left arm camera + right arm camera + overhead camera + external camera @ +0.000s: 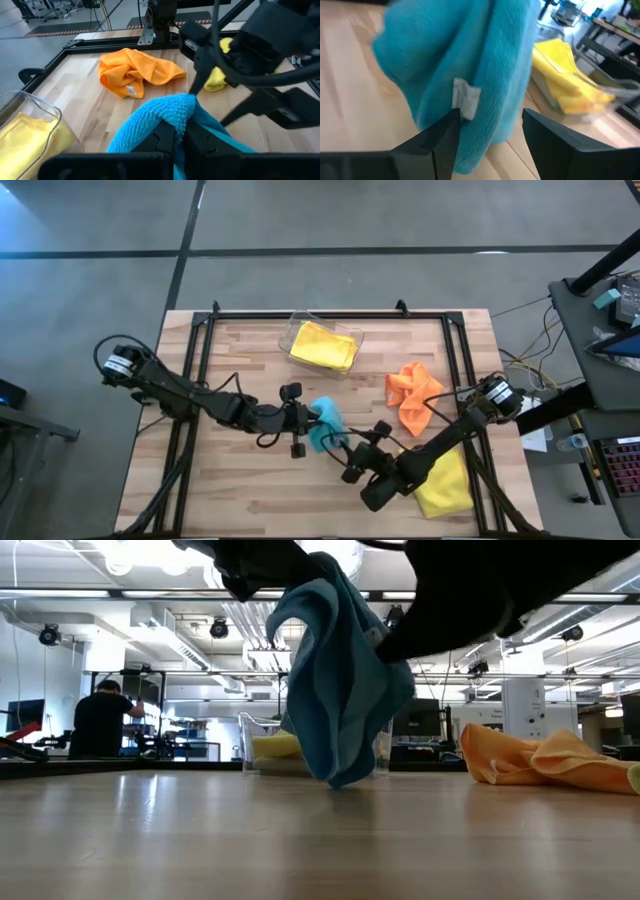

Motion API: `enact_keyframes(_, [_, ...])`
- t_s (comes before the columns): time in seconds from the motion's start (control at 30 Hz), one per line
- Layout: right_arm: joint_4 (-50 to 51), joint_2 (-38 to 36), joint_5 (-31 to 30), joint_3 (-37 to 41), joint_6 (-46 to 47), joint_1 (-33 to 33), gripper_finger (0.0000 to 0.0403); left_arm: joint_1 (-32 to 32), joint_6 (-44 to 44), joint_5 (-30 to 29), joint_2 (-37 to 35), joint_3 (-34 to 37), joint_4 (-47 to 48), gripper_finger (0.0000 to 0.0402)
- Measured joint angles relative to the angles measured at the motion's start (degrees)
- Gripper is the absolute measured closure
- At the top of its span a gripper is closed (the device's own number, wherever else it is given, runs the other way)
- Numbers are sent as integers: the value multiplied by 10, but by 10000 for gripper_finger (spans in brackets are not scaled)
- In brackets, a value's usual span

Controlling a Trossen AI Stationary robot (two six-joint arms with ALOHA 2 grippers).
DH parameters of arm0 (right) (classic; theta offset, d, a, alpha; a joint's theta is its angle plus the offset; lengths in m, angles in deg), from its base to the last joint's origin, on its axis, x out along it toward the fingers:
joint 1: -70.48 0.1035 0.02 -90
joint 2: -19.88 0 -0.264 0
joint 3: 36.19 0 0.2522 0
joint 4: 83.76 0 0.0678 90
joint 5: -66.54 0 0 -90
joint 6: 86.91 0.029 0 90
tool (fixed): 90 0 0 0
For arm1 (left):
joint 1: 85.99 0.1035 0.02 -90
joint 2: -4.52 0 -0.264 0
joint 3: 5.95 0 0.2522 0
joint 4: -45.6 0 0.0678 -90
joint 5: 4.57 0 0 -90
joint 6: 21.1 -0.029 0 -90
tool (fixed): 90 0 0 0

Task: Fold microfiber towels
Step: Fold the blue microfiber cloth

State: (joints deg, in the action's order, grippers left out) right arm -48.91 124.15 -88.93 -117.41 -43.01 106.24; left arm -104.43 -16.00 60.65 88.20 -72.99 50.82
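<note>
Blue towel [340, 680] hangs pinched in the left gripper [179, 134]; the right gripper [487, 127], jaws wide around its lower edge, should close near a corner.

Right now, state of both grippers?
Left gripper: shut on the light blue towel, holding it up off the table.
Right gripper: open, fingers either side of the hanging towel, not clamped.

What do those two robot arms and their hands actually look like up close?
Both arms are black and slim, built of jointed segments, with black cables looping alongside. Each ends in a two-fingered hand: the left hand and the right hand have flat, angular, matte black fingers. White labels are visible on both arms, near their bases.
</note>
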Motion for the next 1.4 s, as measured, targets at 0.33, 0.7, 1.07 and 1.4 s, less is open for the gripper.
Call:
enact_keyframes(0.33, [133, 0, 14, -2, 98, -5, 306, 0, 0, 0, 0, 0, 0, 402])
enact_keyframes(0.7, [138, -7, 15, -21, 50, -4, 394, -1, -25, 50, 0, 3, 41, 375])
enact_keyframes(1.07, [203, -45, 12, -23, 108, 1, 394, -2, 35, 127, 0, 6, 170, 233])
enact_keyframes(1.4, [220, -62, 10, -22, 127, 7, 394, -3, 73, 141, 21, 47, 168, 209])
